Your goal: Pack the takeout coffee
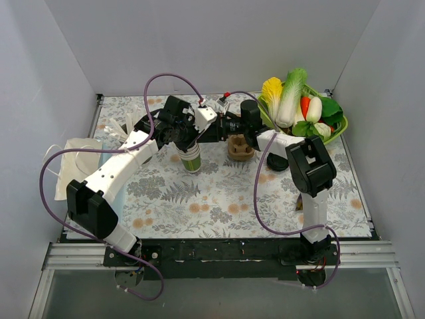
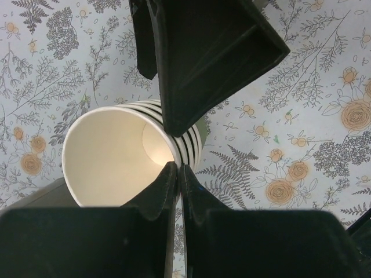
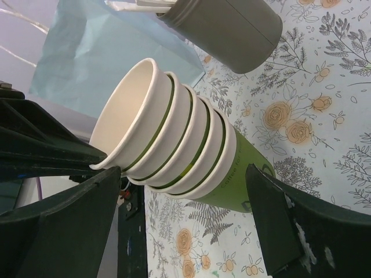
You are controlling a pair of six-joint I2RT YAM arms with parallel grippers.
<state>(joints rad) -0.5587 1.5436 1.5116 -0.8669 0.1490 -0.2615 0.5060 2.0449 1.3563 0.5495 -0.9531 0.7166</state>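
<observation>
A stack of lidless cream-and-green cups is held in the air above the floral mat left of centre. My left gripper is shut on the rim of the top cup, one finger inside and one outside. My right gripper is open, with its fingers on either side of the stack, near the green lower cup. In the top view both grippers meet over the stack, the left gripper and the right gripper. The lidded takeout coffee is not in view.
A loose black lid lies on the mat by a brown cup carrier. A green basket of vegetables stands at the back right. A white bag lies at the left. A grey cylinder is behind the stack.
</observation>
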